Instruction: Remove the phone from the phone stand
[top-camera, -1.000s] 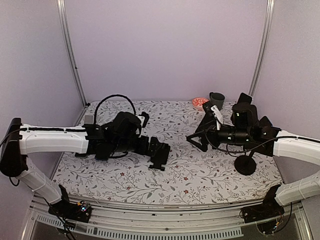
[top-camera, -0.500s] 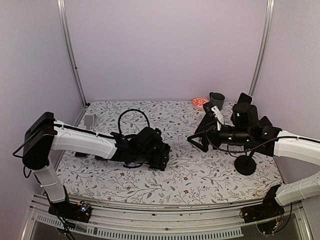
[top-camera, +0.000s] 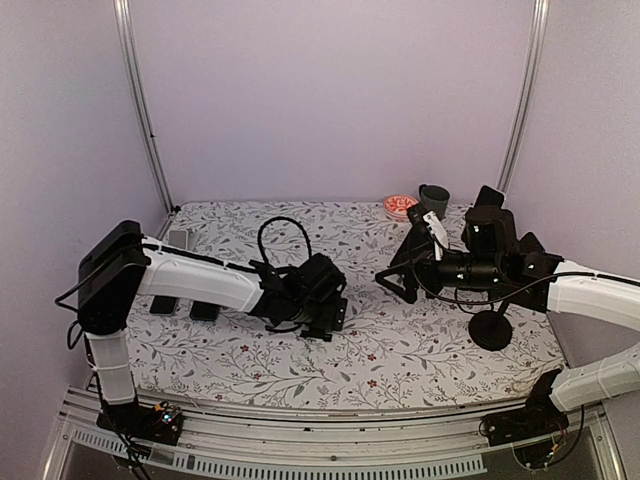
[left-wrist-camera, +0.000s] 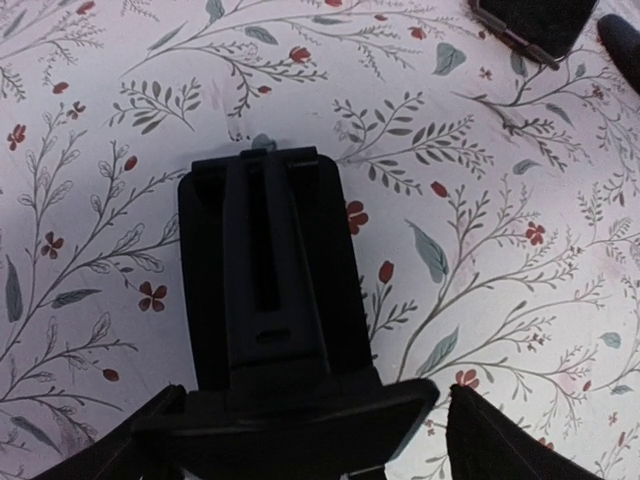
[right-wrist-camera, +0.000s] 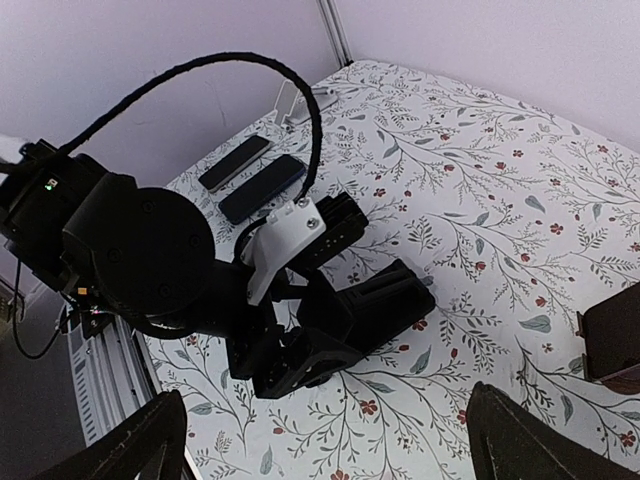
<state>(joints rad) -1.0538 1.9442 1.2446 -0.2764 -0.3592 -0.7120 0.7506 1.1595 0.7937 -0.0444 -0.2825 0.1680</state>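
Straddling black phone stand (left-wrist-camera: 268, 290), left end effector (left-wrist-camera: 312, 415) spread wide

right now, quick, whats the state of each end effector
left end effector: open, fingers on either side of the black stand, no firm grip visible.
right end effector: open, nothing between its fingers.

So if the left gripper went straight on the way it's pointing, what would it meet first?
The black phone stand lying on the floral tablecloth, directly ahead of the left gripper, between its open fingers; how near is hard to judge.
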